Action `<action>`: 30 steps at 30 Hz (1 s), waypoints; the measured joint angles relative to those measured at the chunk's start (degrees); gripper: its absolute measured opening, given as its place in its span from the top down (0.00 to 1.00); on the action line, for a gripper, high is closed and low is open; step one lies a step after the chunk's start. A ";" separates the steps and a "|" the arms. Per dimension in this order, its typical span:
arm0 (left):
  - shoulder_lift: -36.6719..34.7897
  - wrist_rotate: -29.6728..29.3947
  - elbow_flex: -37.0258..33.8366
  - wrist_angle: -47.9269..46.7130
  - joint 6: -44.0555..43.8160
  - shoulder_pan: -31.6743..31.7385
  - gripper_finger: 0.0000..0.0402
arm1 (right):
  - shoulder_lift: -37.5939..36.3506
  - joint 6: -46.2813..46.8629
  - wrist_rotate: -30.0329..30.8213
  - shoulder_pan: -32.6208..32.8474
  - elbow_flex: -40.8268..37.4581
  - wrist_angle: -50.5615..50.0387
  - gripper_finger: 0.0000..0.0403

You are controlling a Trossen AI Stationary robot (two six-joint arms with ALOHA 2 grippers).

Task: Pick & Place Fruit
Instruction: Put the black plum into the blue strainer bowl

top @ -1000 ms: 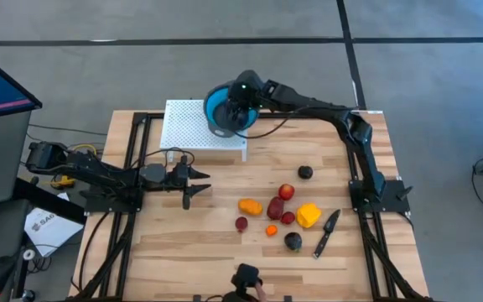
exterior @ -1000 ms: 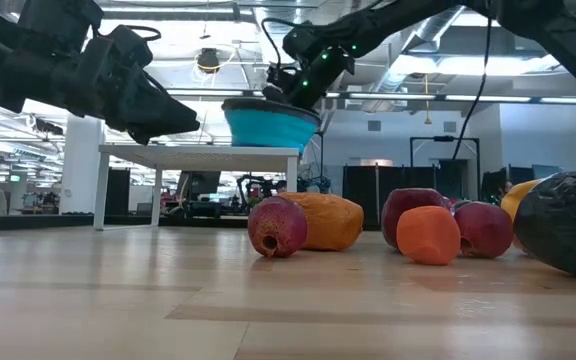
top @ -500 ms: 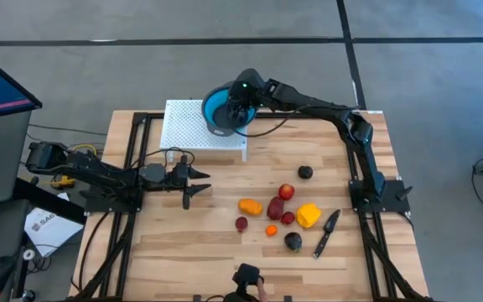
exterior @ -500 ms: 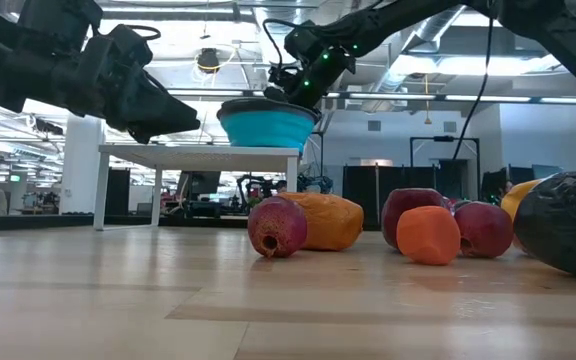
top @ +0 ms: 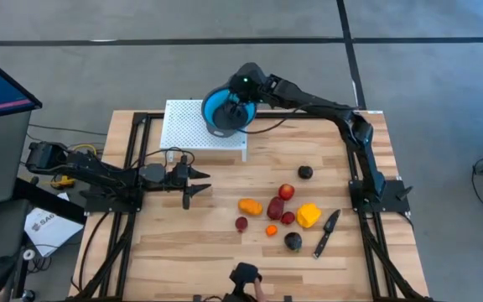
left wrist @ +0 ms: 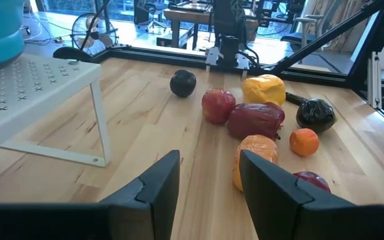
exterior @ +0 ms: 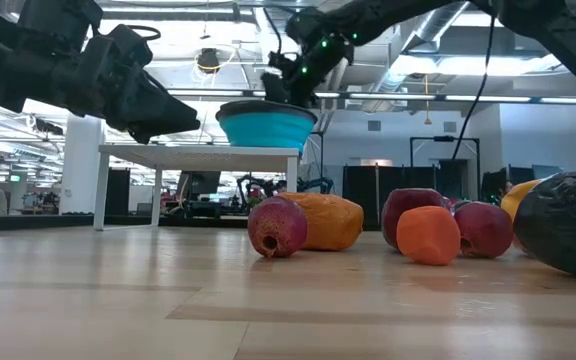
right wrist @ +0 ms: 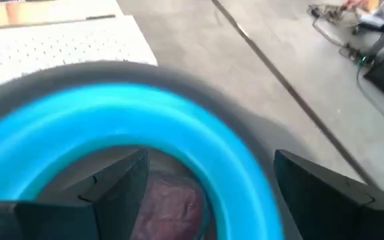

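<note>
The blue bowl (top: 223, 113) stands on the white perforated stand (top: 189, 126) at the table's far edge. A reddish fruit (right wrist: 173, 200) lies inside the bowl. My right gripper (top: 240, 95) hangs open just above the bowl's rim (right wrist: 239, 167), one finger (right wrist: 112, 193) over the inside and the other (right wrist: 325, 193) outside it. Several fruits lie on the table, among them an orange one (top: 250, 205), a red one (top: 286, 192), the yellow one (top: 309, 216) and a dark one (top: 305, 173). My left gripper (top: 198, 182) waits open at the table's left, pointing at the fruit pile (left wrist: 255, 120).
A black-handled knife (top: 327, 232) lies right of the fruits, near the right arm's base (top: 380, 195). The stand's thin legs (left wrist: 99, 123) rest on the table between my left gripper and the bowl. Bare wood lies in front of my left gripper (left wrist: 209, 180).
My right gripper has risen a little from the bowl and drawn toward the table's far edge. The bowl stays on the stand.
</note>
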 joint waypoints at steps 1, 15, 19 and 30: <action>0.00 -0.01 0.00 0.00 0.00 0.00 0.63 | 0.00 -0.21 0.14 0.23 1.26 -1.20 0.22; 0.00 0.02 0.00 -0.01 0.02 0.00 0.63 | -8.23 -3.47 7.63 6.81 5.93 -29.28 0.27; 0.00 0.02 0.00 -0.02 0.05 0.00 0.63 | -11.37 -0.16 9.30 8.19 3.78 -36.23 0.28; 0.00 0.06 0.00 -0.02 0.11 0.00 0.63 | -34.17 14.45 9.95 11.49 -33.65 -27.81 0.28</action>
